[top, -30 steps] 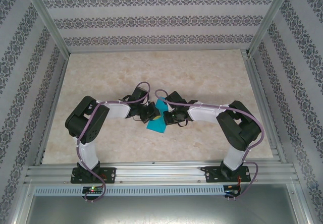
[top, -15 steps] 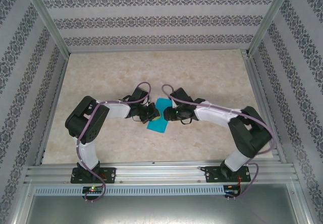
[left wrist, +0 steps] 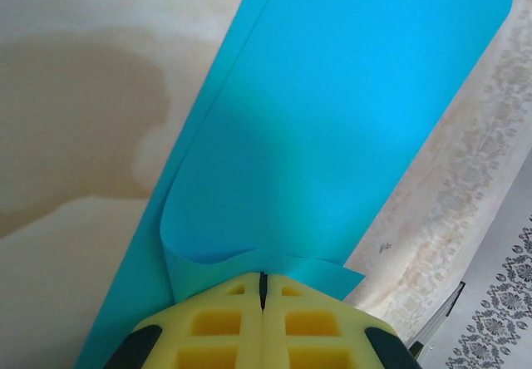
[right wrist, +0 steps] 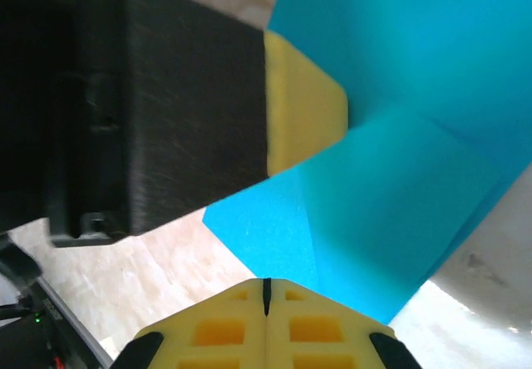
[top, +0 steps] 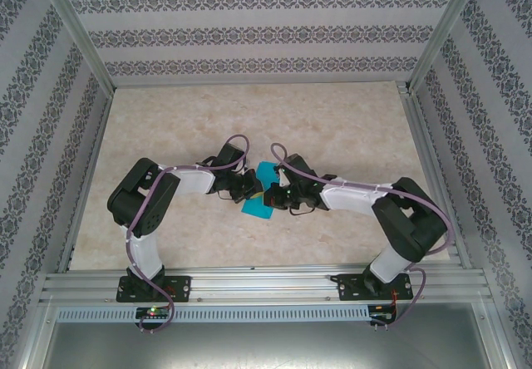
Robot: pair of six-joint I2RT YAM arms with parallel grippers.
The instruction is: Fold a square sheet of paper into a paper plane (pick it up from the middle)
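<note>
where the left gripper [left wrist: 262,279] closes, the sheet [left wrist: 332,120] sits pinched at its tips.

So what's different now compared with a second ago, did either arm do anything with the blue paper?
The right arm swung its elbow outward and turned its wrist. The right gripper briefly let go, then shut again over the blue paper, slightly nearer the bases. The left gripper stayed shut on the paper, in place, and the paper stayed folded between them.

top view | square sheet of paper [top: 258,209] partly hidden by left pincer [top: 253,189], right pincer [top: 271,196] | edges cropped in wrist views
</note>
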